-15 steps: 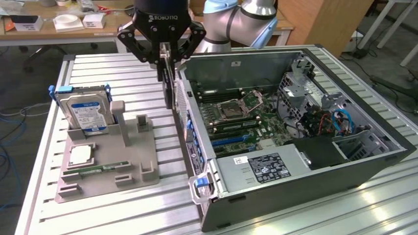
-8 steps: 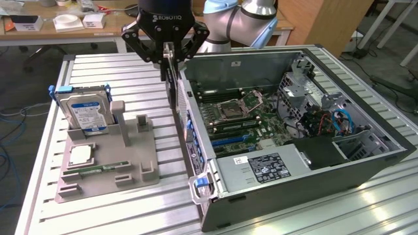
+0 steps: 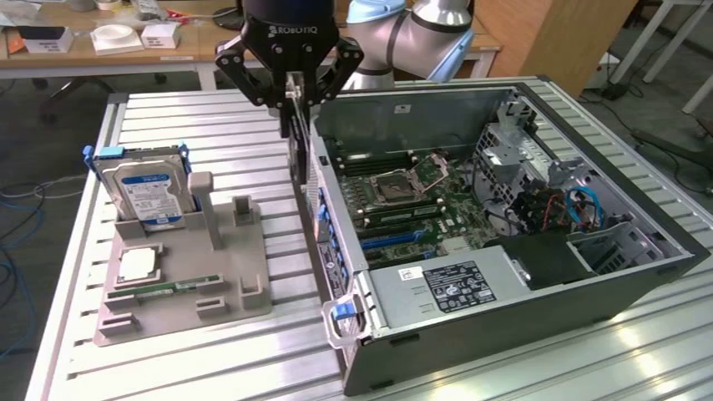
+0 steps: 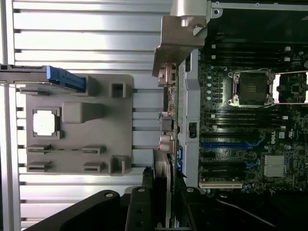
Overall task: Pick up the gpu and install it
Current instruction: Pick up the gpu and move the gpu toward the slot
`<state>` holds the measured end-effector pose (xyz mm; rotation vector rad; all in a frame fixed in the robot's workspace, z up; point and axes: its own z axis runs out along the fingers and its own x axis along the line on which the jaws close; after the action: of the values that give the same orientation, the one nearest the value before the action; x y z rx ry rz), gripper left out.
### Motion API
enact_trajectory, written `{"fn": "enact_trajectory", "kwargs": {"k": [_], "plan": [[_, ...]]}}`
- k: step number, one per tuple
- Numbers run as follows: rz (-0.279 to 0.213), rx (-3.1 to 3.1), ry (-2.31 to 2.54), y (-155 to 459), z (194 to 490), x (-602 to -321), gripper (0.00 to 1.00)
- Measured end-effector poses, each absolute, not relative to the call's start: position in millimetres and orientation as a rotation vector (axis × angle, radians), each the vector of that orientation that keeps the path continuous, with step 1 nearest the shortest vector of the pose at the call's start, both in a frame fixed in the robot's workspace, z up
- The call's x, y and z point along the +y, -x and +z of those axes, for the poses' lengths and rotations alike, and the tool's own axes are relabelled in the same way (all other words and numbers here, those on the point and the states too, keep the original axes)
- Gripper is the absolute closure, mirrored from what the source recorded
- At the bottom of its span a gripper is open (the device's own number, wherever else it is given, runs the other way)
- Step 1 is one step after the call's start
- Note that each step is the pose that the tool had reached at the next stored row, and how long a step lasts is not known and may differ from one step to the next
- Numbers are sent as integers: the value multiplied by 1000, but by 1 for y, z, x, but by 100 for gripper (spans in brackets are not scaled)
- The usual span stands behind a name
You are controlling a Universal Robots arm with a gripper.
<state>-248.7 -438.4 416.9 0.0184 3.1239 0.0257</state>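
Note:
My gripper (image 3: pixel 292 98) is shut on the gpu (image 3: pixel 299 146). The dark flat card hangs edge-on below the fingers, over the gap between the grey holder (image 3: pixel 189 288) and the open computer case (image 3: pixel 502 330). In the wrist view the gpu (image 4: pixel 166 127) runs away from the fingers (image 4: pixel 144 185) along the case's side wall, and its silver end bracket (image 4: pixel 180 41) is at the far end. The card is outside the case, just beside its rim. The motherboard (image 4: pixel 240 120) with blue slots (image 4: pixel 226 144) lies inside the case.
The holder carries an upright hard drive (image 3: pixel 145 192) with a blue-white label, a processor chip (image 3: pixel 134 263) and a green memory stick (image 3: pixel 179 286). The case holds a power supply (image 3: pixel 452 288) and drive cage (image 3: pixel 523 159). Desks with clutter stand behind the slatted metal table (image 3: pixel 223 125).

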Motion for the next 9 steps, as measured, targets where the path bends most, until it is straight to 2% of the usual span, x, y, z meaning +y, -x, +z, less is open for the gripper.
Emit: {"fn": "enact_trajectory", "kwargs": {"k": [9], "plan": [[26, 3124, -14, 241, 417, -438, 73]]}}
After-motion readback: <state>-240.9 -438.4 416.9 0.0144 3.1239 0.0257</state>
